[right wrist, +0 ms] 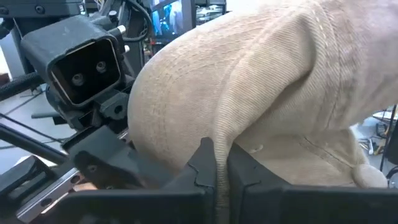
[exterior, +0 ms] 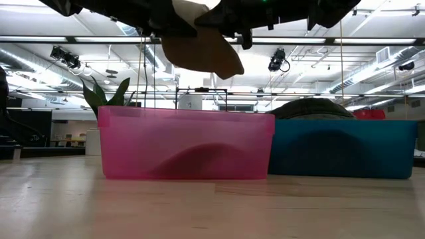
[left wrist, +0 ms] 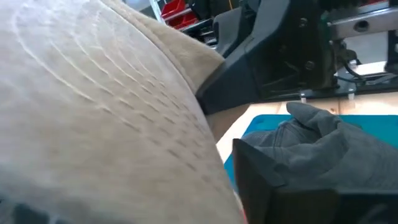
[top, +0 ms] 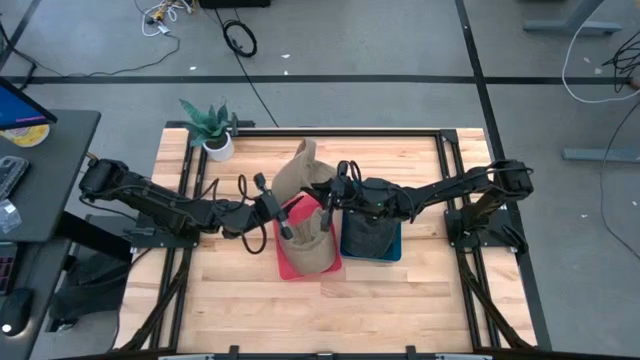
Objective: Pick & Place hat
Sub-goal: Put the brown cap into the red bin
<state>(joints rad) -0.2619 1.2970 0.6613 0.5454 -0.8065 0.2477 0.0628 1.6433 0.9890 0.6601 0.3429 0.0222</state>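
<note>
Above the pink bin (top: 290, 262), both grippers meet at one tan corduroy hat (top: 300, 175), held up off the table. From overhead, the left gripper (top: 278, 212) reaches in from one side and the right gripper (top: 335, 195) from the other, with a second tan hat (top: 308, 248) lying in the pink bin below them. The right wrist view alone shows the grip: that arm's two dark fingers (right wrist: 214, 165) are pressed together on a fold of the hat's fabric. The left wrist view shows the hat's stitched brim filling most of the frame, but I cannot tell how far the left gripper's fingers are apart or whether they hold the cloth. Only the level view shows the hat hanging clear above the pink bin's rim. Count: two bins, pink and blue (top: 390, 250), touching side by side; two tan hats; one dark grey hat (top: 368, 232) in the blue bin; one potted plant (top: 212, 128) at the table's far corner.
</note>
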